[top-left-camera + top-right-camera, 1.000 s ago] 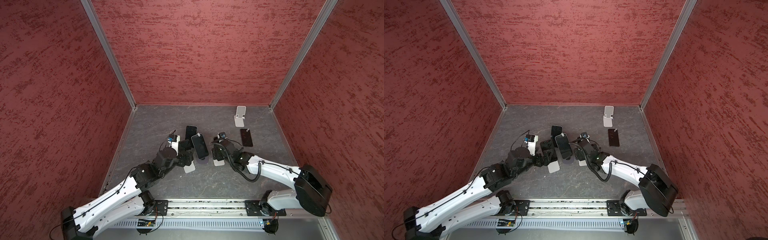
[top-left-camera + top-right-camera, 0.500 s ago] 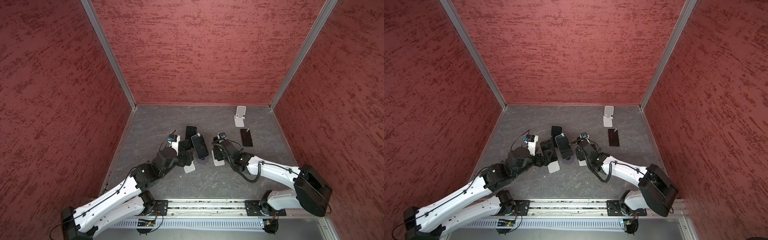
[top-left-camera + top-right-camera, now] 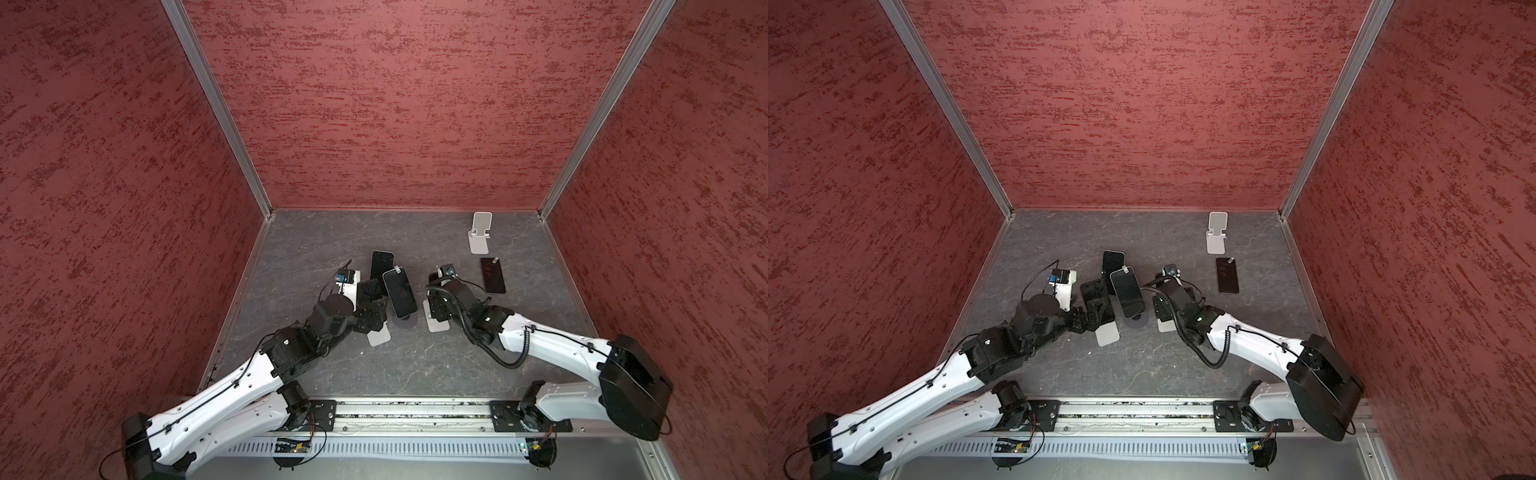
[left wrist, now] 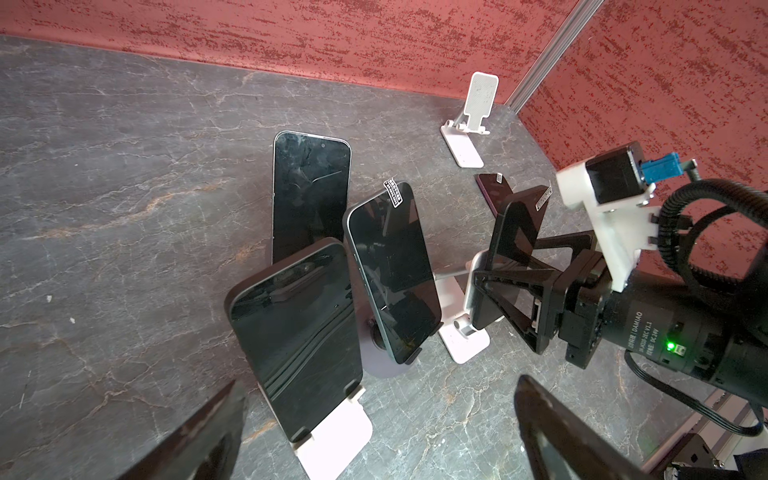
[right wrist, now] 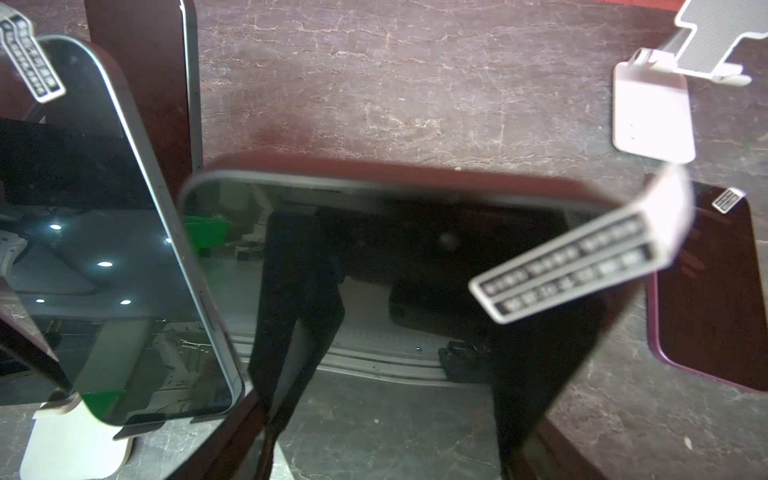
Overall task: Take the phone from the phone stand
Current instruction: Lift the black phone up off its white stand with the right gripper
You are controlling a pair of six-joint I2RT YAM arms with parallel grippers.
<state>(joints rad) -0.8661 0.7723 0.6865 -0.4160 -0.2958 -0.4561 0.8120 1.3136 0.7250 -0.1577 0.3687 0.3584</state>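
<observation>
Two propped phones (image 4: 395, 270) adjacent | right claw (image 4: 509, 266) clamps phone (image 4: 517, 224) on stand (image 4: 463, 345)

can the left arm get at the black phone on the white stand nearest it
Probably yes: the left gripper is open, and the black phone on its white plastic stand sits just ahead, nothing between.

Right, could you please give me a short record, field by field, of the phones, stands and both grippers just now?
Left gripper: open, facing the left phone on the left white stand
Right gripper: closed on the edges of the right phone
Right phone: resting on the right white stand, not lifted out
Middle phone: propped on the round dark stand
Flat on the table: maroon phone
Empty stand: white, back right corner
</observation>
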